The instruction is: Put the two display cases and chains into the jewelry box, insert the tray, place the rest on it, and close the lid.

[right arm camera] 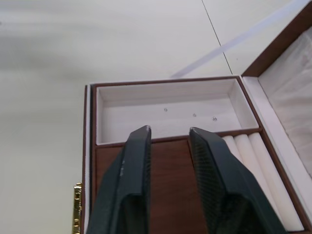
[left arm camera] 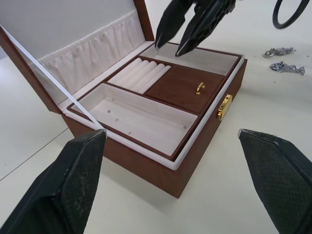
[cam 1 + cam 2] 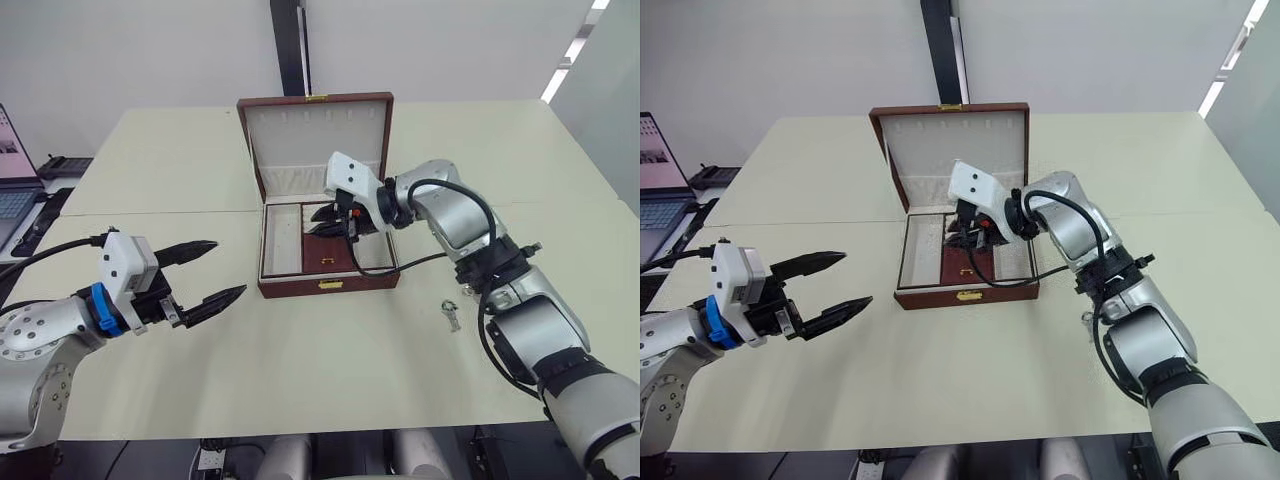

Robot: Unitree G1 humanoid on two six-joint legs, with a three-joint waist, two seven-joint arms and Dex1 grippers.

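The jewelry box (image 3: 328, 285) stands open mid-table, its lid (image 3: 315, 135) upright with cream lining and a gathered pocket. The tray (image 2: 181, 87) sits inside it, showing cream side compartments, ring rolls and a brown panel with a gold pull (image 2: 200, 88). My right gripper (image 3: 318, 221) hovers just above the tray's ring rolls, open a little, with nothing between its fingers (image 1: 139, 161). My left gripper (image 3: 228, 268) is wide open and empty, low over the table left of the box. The rest (image 3: 452, 315), small silvery pieces, lies on the table right of the box. The two display cases and chains are hidden.
The cream table (image 3: 300, 380) has a seam running across behind the box. A laptop (image 3: 12, 200) and a black device (image 3: 62, 164) sit off the table's far left edge. A dark pole (image 3: 290, 50) rises behind the lid.
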